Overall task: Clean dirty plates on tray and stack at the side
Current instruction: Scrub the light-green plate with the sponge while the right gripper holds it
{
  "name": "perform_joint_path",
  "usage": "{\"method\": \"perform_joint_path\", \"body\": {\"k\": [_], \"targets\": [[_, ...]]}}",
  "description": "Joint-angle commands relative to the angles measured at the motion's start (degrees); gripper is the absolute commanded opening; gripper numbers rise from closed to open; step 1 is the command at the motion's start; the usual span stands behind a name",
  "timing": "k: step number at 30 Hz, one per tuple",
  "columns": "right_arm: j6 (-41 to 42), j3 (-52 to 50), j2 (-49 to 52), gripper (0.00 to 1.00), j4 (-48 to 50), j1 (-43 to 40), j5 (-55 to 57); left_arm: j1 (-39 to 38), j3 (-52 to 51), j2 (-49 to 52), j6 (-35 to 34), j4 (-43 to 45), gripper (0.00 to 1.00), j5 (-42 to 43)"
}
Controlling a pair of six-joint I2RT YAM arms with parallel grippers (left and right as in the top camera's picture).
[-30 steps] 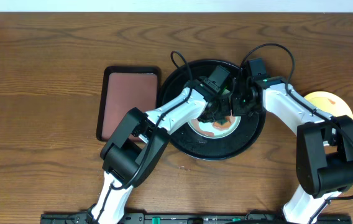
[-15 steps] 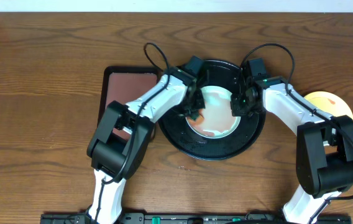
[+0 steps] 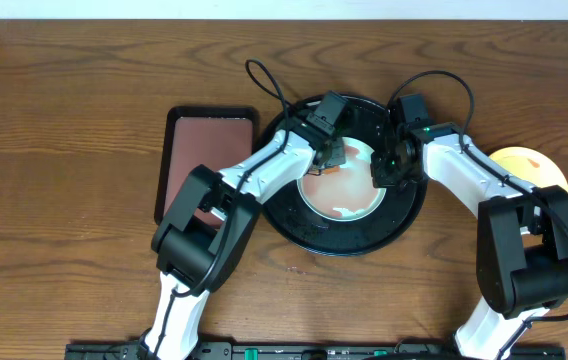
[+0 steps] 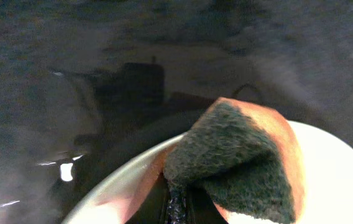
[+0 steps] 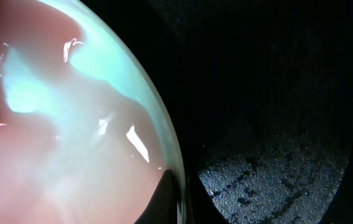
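Note:
A pale mint-blue plate (image 3: 349,190) with a thin reddish smear over most of it lies in the round black tray (image 3: 364,237). My left gripper (image 3: 330,157) is shut on an orange-and-green scouring sponge (image 4: 238,155) and presses it on the plate's far-left rim (image 4: 338,180). My right gripper (image 3: 382,170) is shut on the plate's right rim, one finger on each side (image 5: 179,199); the plate (image 5: 52,124) fills the left of that view. A yellow plate (image 3: 529,165) lies on the table at the right. I see no second mint plate.
A rectangular maroon tray (image 3: 209,160) with a black rim lies left of the black tray. The black tray's glossy floor shows in the left wrist view (image 4: 71,93) and the right wrist view (image 5: 276,93). Bare wooden table (image 3: 64,150) surrounds them.
My left gripper swept the sponge from the plate's middle to its left edge, then up to the far-left rim. The smear on the plate still covers most of it. The right arm has not moved.

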Motion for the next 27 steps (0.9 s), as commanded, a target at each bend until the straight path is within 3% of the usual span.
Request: {"method": "perform_joint_path", "body": {"k": [1, 7, 15, 22, 27], "targets": [[-0.5, -0.3, 1.7, 0.01, 0.2, 0.6, 2.3, -1.3, -1.0, 3.5, -5.5, 2.6, 0.07, 5.2], [-0.5, -0.3, 1.7, 0.01, 0.1, 0.6, 2.3, -1.8, -1.0, 6.7, -7.4, 5.5, 0.08, 14.8], [-0.5, -0.3, 1.7, 0.01, 0.0, 0.6, 2.3, -0.6, -1.0, 5.5, -1.9, -5.9, 0.07, 15.5], [-0.5, -0.3, 1.7, 0.01, -0.1, 0.6, 2.3, 4.3, -1.0, 0.8, -0.1, -20.5, 0.07, 7.5], [-0.5, -0.3, 1.7, 0.01, 0.0, 0.6, 2.3, 7.0, -1.0, -4.3, 1.5, -25.6, 0.07, -4.8]]}}
